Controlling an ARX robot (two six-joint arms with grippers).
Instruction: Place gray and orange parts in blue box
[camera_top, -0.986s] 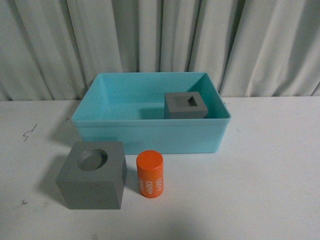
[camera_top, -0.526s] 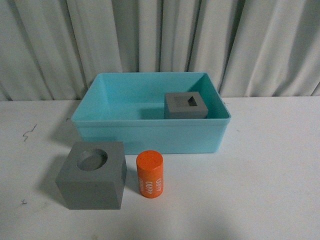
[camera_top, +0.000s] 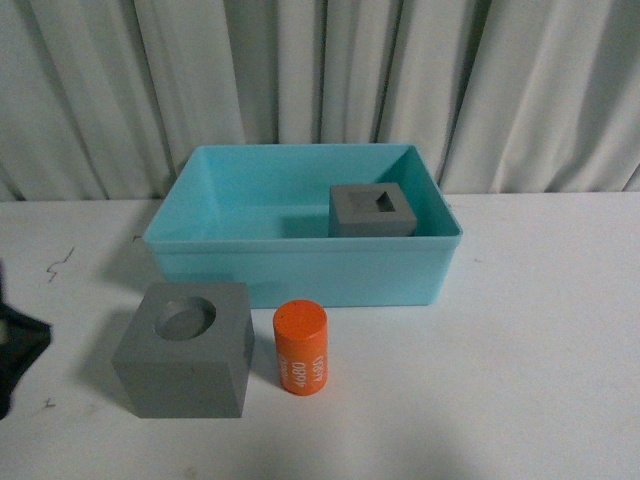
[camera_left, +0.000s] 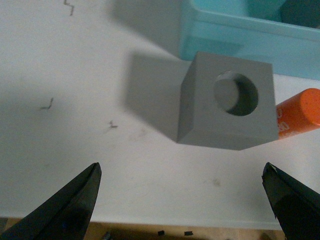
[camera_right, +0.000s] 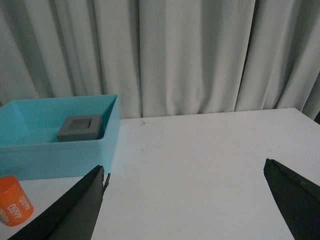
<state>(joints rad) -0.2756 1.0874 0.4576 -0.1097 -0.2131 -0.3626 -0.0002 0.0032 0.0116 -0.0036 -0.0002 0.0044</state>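
Front view: a light turquoise plastic bin (camera_top: 300, 275) sits mid-frame on the white counter (camera_top: 540, 350). A matte gray cube with a square recess (camera_top: 372, 212) lies inside it at the right. At lower left a gray cube with a round recess (camera_top: 185, 350) stands just beside an upright orange cylinder with white digits (camera_top: 300, 350).

Left wrist view: the left pincer (camera_left: 180, 205) is spread wide near the round-recess cube.

Right wrist view: the right pincer (camera_right: 185, 205) is spread apart over bare counter.
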